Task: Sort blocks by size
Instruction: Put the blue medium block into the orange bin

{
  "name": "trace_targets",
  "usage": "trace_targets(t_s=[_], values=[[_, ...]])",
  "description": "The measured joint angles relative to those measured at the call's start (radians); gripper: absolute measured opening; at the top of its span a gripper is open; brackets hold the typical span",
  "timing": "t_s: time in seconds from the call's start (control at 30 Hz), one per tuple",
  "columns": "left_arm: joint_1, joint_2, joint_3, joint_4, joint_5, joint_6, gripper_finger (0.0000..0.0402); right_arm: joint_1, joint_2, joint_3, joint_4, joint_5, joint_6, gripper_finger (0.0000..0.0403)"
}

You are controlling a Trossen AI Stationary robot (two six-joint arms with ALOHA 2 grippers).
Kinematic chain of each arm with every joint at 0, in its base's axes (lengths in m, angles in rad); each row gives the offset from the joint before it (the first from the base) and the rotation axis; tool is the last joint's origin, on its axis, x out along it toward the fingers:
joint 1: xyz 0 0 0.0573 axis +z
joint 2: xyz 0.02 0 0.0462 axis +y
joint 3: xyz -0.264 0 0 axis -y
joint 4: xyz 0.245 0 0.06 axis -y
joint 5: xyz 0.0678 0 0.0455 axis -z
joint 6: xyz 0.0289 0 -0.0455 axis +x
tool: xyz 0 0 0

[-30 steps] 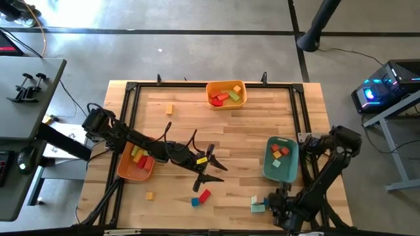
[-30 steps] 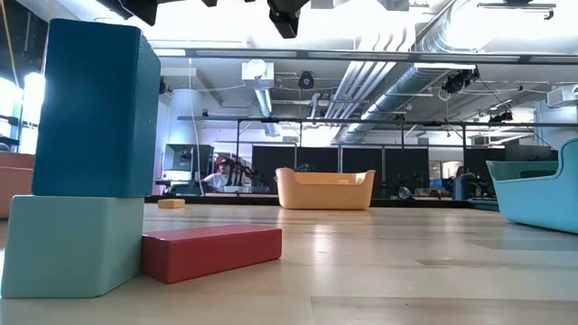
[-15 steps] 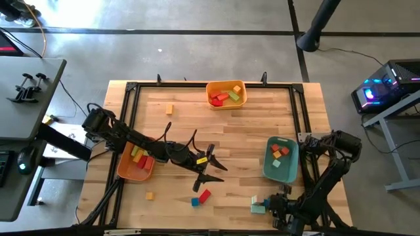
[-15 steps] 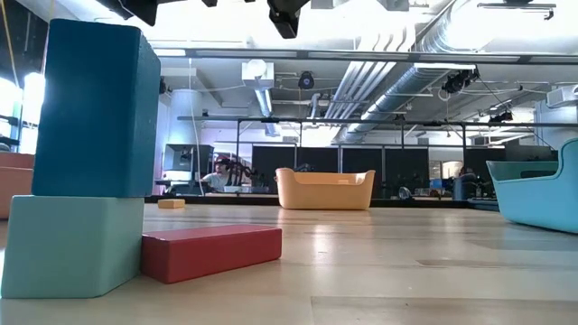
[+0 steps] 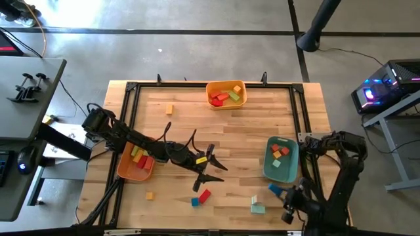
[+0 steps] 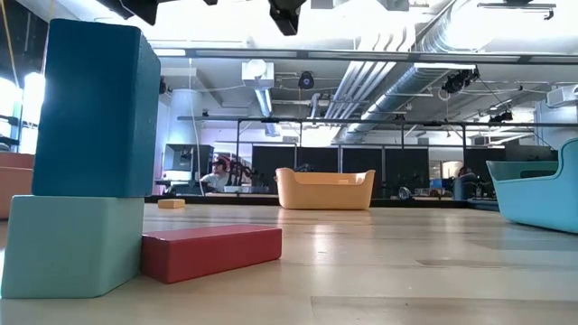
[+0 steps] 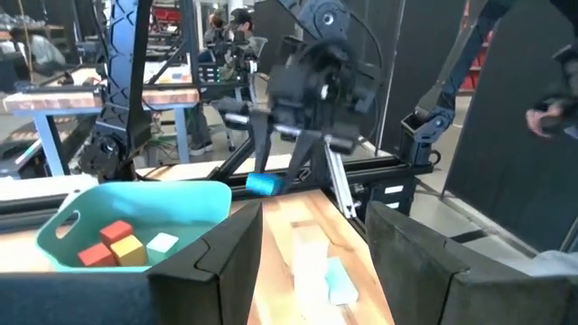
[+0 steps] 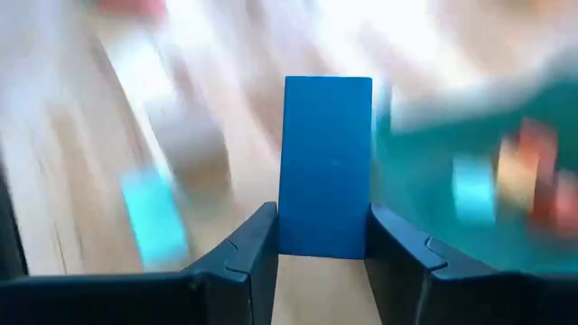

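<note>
While the right wrist view is mostly smear, you can still read one thing cleanly: the right gripper (image 8: 322,248) has its two fingers pressed against the sides of an upright blue block (image 8: 327,167), with the teal tray (image 8: 452,171) only a blur beside it. From the high view you see that same block (image 5: 275,190) as a small blue sliver at the gripper (image 5: 283,195), lifted near the table's front right, just in front of the teal tray (image 5: 267,164). The left wrist view shows it too, at a distance, to the right of that tray. Your left gripper (image 5: 205,176) hangs over the middle of the table with its fingers parted and nothing between them; a red block (image 5: 204,196) and a small blue one (image 5: 195,202) lie just in front of it. Low down, the view is crowded by a dark teal block (image 6: 95,108) standing on a pale teal one (image 6: 72,246), touching a red bar (image 6: 212,251); neither gripper's fingertips can be made out there. Other blocks sit in the orange tray (image 5: 125,169) and yellow tray (image 5: 226,84), partly hidden by rims.
</note>
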Motion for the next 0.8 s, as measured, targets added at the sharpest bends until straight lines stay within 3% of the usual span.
trace_targets(t_s=[0.17,0.27,0.33,0.53,0.7,0.8], values=[[-0.021,0.000,0.000,0.007,0.000,0.086,0.0186,-0.017,0.001,0.031,0.009,0.531,-0.175,0.0125],[-0.041,0.000,0.000,0.011,0.000,0.177,0.0186,-0.044,0.001,0.034,0.007,0.743,-0.255,0.0125],[-0.052,0.000,0.000,0.022,0.001,0.233,0.0186,-0.078,0.001,0.034,-0.007,0.818,-0.288,0.0125],[-0.057,0.000,0.000,0.069,-0.003,0.346,0.0186,-0.209,0.001,0.034,0.008,0.814,-0.385,0.0125],[-0.026,0.001,0.000,0.066,-0.018,0.323,0.0198,-0.262,0.001,0.034,0.124,0.772,-0.624,0.0125],[-0.010,0.001,0.000,0.062,-0.018,0.295,0.0217,-0.274,0.000,0.034,0.226,0.680,-0.776,0.0125]])
